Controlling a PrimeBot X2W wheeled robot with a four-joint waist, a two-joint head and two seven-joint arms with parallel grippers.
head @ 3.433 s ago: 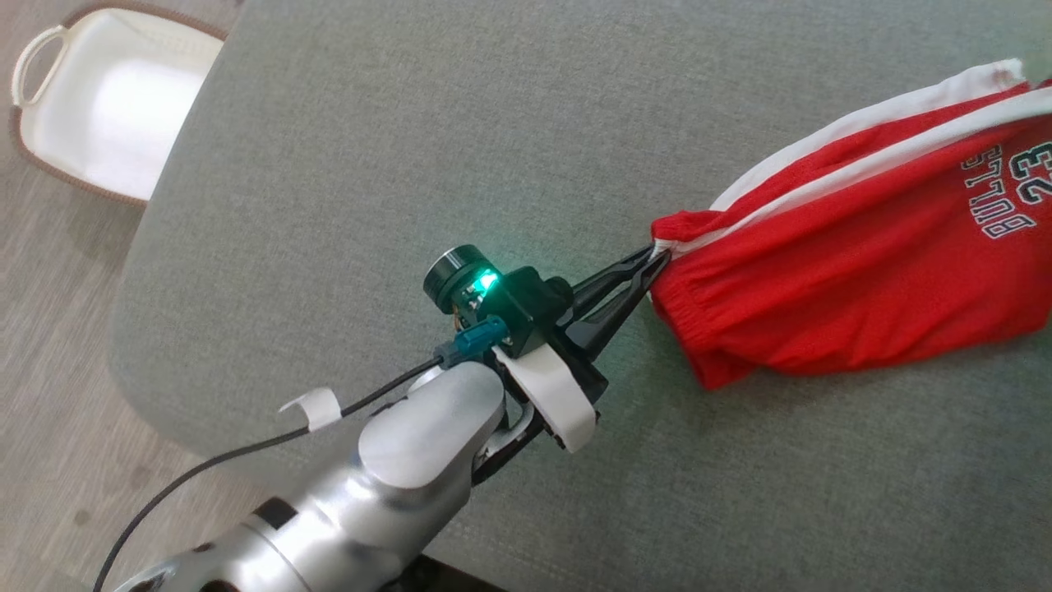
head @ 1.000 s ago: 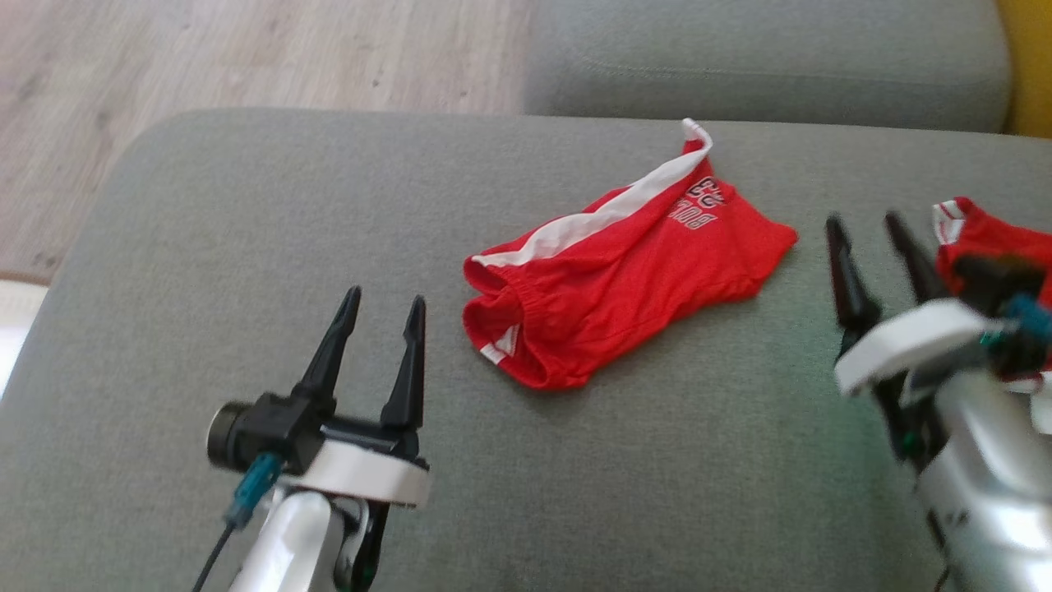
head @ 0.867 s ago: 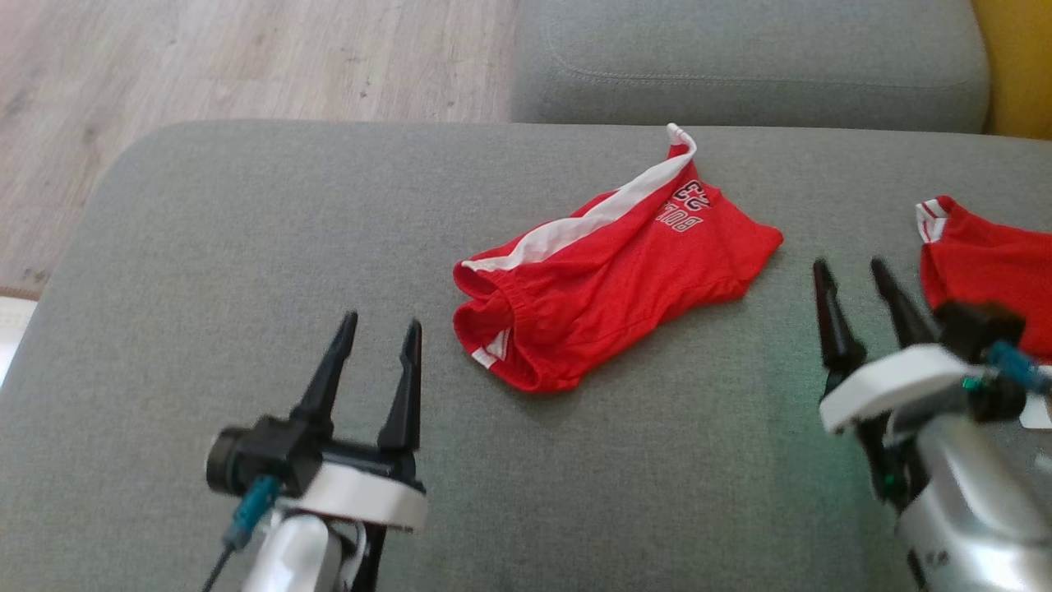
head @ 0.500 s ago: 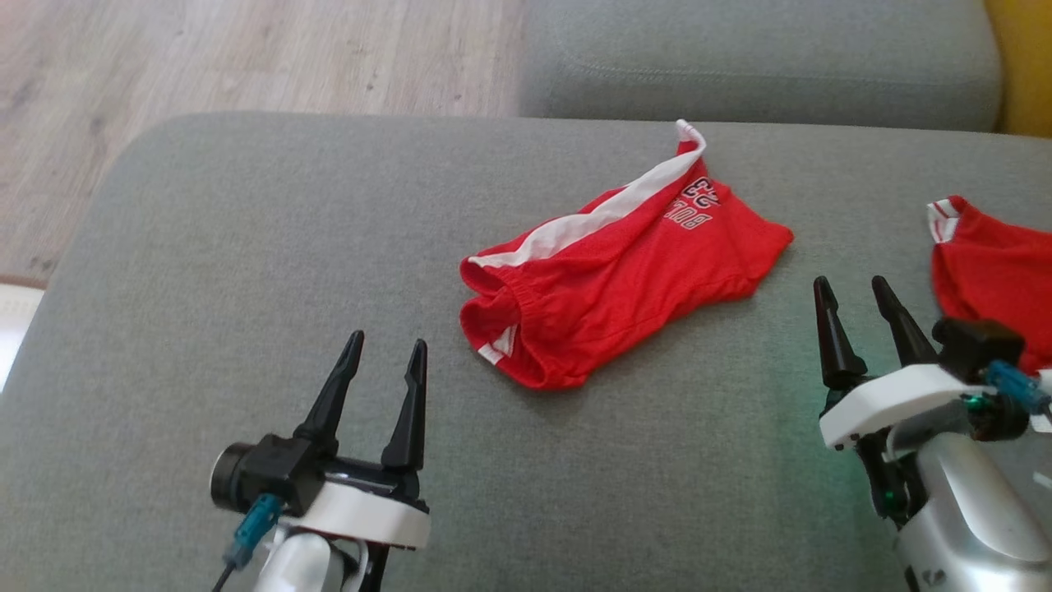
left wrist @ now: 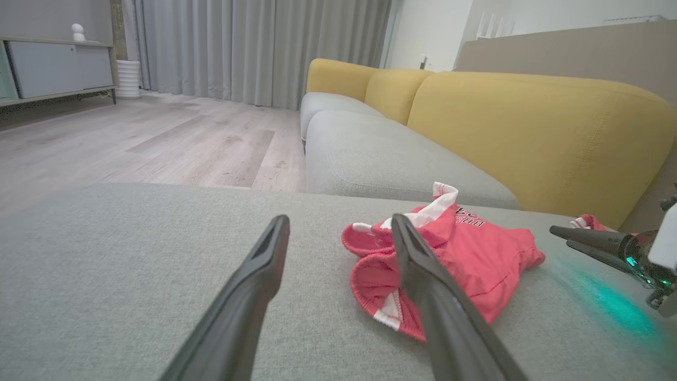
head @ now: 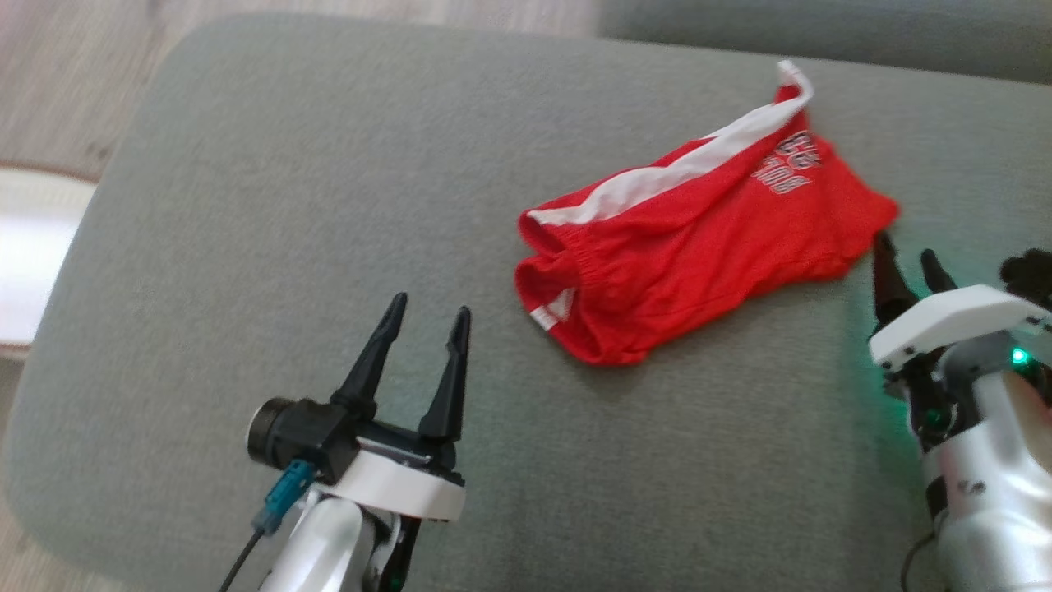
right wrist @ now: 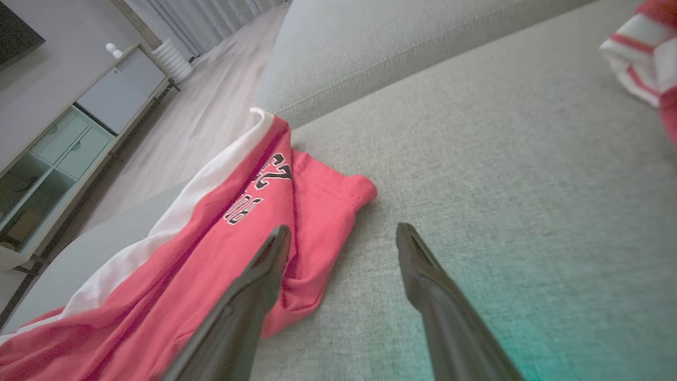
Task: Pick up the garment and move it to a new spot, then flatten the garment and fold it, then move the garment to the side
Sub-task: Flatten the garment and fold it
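From the head, we see red shorts crumpled on the grey cushion, our left gripper and right gripper both spread, empty. Our left wrist sees the shorts just ahead; our right wrist, beside one finger.

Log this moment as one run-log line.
red shorts: crumpled on cushion | left gripper: open, empty, near waistband | right gripper: open, empty, at hem | flattening: not begun
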